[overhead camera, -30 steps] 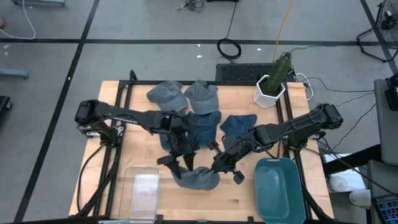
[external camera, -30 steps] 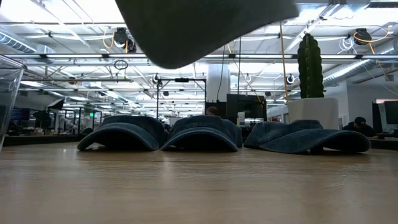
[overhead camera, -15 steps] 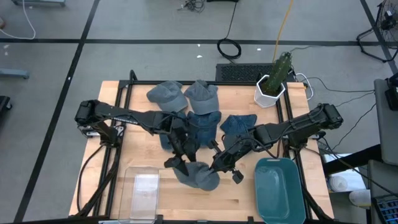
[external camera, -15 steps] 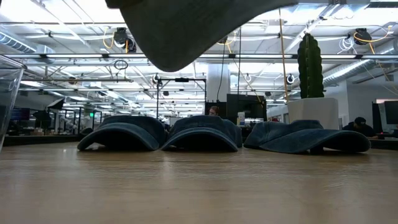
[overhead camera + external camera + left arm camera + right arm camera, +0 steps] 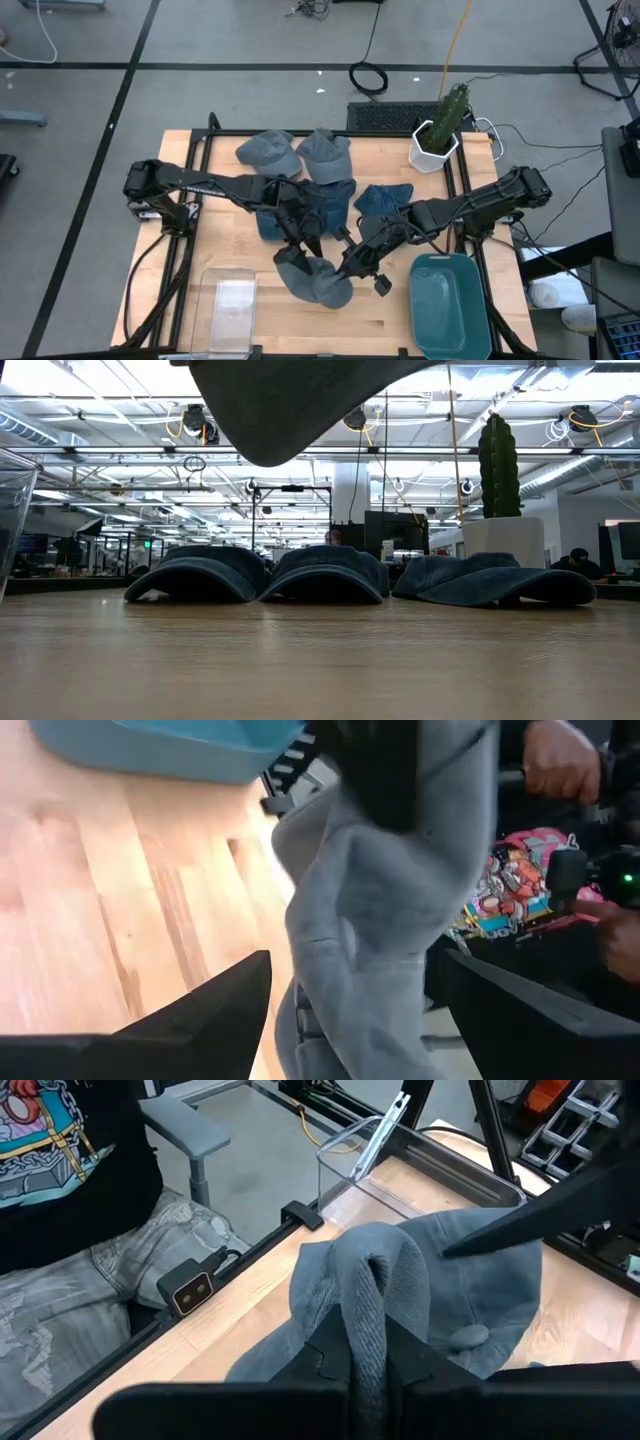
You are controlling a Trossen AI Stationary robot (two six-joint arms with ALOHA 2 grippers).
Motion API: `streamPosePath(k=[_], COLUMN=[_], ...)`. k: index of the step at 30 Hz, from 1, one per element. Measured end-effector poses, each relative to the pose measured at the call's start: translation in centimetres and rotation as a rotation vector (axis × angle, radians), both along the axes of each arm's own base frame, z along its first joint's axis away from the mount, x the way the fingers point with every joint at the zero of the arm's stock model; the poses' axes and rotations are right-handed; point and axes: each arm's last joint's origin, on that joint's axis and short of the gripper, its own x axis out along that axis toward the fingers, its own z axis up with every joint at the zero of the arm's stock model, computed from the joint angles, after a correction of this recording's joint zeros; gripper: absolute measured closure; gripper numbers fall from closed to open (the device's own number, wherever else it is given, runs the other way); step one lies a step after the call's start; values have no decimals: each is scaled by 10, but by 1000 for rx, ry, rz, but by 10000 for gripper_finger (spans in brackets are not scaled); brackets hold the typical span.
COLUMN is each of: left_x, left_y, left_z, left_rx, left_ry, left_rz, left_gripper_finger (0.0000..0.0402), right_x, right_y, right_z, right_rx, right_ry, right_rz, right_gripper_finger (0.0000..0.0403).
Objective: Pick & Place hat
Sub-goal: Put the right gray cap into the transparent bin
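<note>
Grey cap (image 5: 318, 284) is held off the surface (image 5: 200, 190), pinched in closed right hand (image 5: 347, 271); left hand (image 5: 292, 258) is spread open beside it.

hat (image 5: 300, 405) top cut off, low view

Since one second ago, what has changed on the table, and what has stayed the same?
The left gripper moved in over the grey hat, its jaws open on either side of the cloth. The hat's loose end stayed out to the left of the right gripper, which holds it up with jaws shut on a fold. The other hats, clear bin, teal bin and cactus stayed put.
</note>
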Motion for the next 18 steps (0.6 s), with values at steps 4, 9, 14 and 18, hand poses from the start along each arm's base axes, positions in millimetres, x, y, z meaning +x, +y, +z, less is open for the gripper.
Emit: streamPosePath(k=[4, 9, 14, 18], left_x=[3, 6, 8, 10], left_y=[-3, -1, -2, -7], left_z=[-11, -23, -21, -20], left_rx=[-6, -8, 3, -2], left_ry=[47, 107, 56, 22], left_rz=[-33, -27, -44, -60], left_gripper_finger=[105, 106, 116, 171], right_x=[0, 0, 0, 0], right_y=[0, 0, 0, -1], right_z=[0, -1, -1, -1], right_rx=[-3, -2, -3, -1], right_ry=[-1, 7, 8, 9], right_rz=[2, 0, 0, -3], right_gripper_finger=[403, 403, 403, 403])
